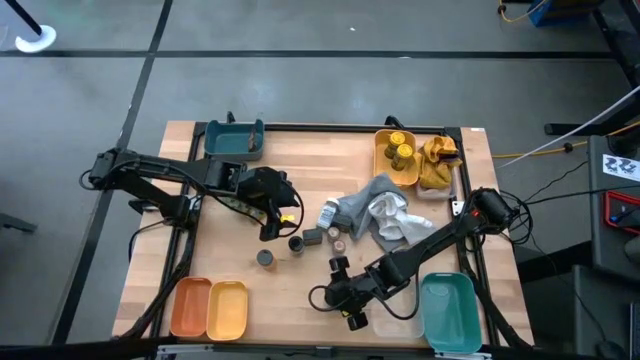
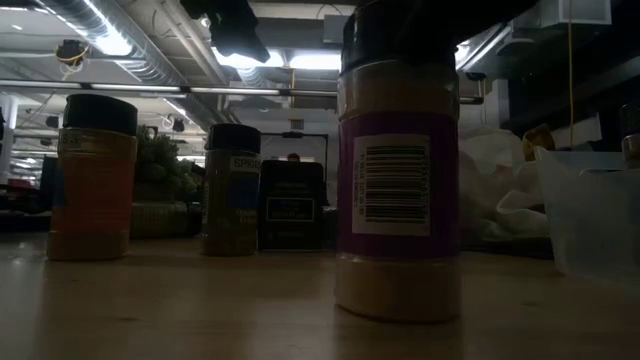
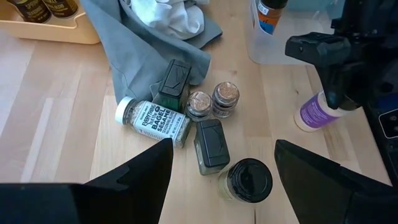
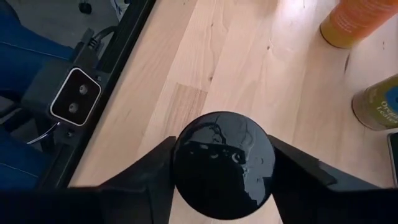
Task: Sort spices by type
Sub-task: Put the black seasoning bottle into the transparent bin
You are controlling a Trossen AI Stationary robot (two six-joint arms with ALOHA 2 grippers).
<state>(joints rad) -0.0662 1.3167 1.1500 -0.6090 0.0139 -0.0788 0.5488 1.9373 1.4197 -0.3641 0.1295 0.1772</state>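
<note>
At 6 o'clock, near the table's (image 1: 300, 300) front edge, the right claw (image 1: 350, 305) hangs over an upright purple-label jar (image 2: 398, 180). Its fingers (image 4: 146, 165) press the glossy black lid (image 4: 222, 163) from both sides, so it looks clamped on the jar, which stands on the wood.

The hold is high and only on the lid. If it lifts fast, the jar could swing or slip out and roll toward the close front edge. A loose lid could also come away from the body.

A teal tray (image 1: 448, 310) sits at 5 o'clock and orange (image 1: 190, 305) and yellow trays (image 1: 228, 308) at 7, so a wrong pick of tray is another risk.

At the centre, the left claw (image 1: 270, 228) hovers with fingers wide apart above the loose spices (image 1: 310, 238), beside the cloths (image 1: 385, 215). The arms work close together; a sweep could knock those jars.

Farthest, at 1 o'clock, a yellow bin (image 1: 382, 160) holds yellow-lidded jars (image 1: 398, 150).
</note>
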